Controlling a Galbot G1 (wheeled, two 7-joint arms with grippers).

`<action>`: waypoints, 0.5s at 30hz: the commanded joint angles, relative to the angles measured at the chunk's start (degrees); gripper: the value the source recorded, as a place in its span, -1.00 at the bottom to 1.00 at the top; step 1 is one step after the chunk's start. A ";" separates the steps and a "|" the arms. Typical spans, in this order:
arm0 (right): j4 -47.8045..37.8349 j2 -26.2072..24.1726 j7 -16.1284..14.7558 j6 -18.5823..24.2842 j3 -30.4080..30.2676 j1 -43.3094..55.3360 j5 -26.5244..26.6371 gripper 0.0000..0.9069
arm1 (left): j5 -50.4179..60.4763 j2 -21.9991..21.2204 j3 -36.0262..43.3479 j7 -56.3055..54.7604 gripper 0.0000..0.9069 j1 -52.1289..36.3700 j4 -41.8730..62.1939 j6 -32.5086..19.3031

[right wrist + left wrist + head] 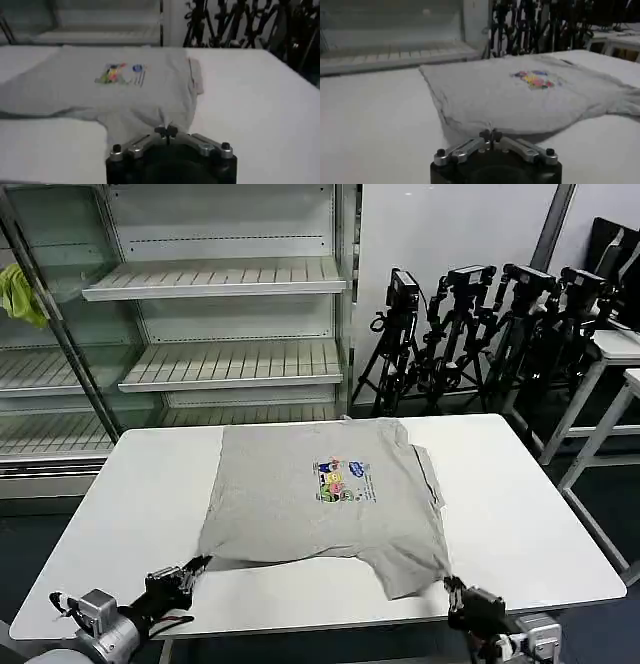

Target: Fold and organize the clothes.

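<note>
One of the clothes, a light grey T-shirt [290, 514] with a small multicolour chest print [345, 481], lies spread flat on the white table [510, 494]. At the shirt's near left corner, my left gripper [200, 565] is shut, pinching the hem. In the left wrist view the fabric [510, 95] puckers up into the shut tips of the left gripper [491, 134]. My right gripper [450, 584] is shut on the near right corner of the shirt. The right wrist view shows the cloth [135, 95] drawn into the right gripper [166, 131].
Bare white shelves [220, 279] stand behind the table, with a yellow-green rag [20, 292] hanging at far left. Camera tripods [470, 334] crowd the back right, and small white tables [615, 349] stand at the right edge. Bare tabletop flanks the shirt.
</note>
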 commanded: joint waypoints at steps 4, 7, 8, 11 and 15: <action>-6.04 -2.57 -3.17 2.63 1.19 7.98 1.26 -1.00 | 0.40 1.87 1.88 0.37 -0.89 -6.05 3.69 -3.62; -8.93 -3.67 -3.66 3.18 -1.20 11.48 1.21 -1.00 | -0.12 2.44 3.83 0.40 -0.89 -8.79 5.03 -3.95; -9.41 -3.81 -3.67 3.16 -1.72 12.22 1.21 -1.00 | -0.23 2.56 4.56 0.40 -0.89 -9.58 5.59 -4.00; -11.62 -4.34 -3.68 3.16 -4.20 15.70 1.16 -1.00 | -0.44 2.70 6.31 0.47 -0.89 -12.59 7.06 -3.98; -14.83 -5.01 -3.70 3.33 -8.23 21.28 1.23 -1.00 | -0.53 2.63 9.98 0.51 -0.89 -17.60 10.25 -3.97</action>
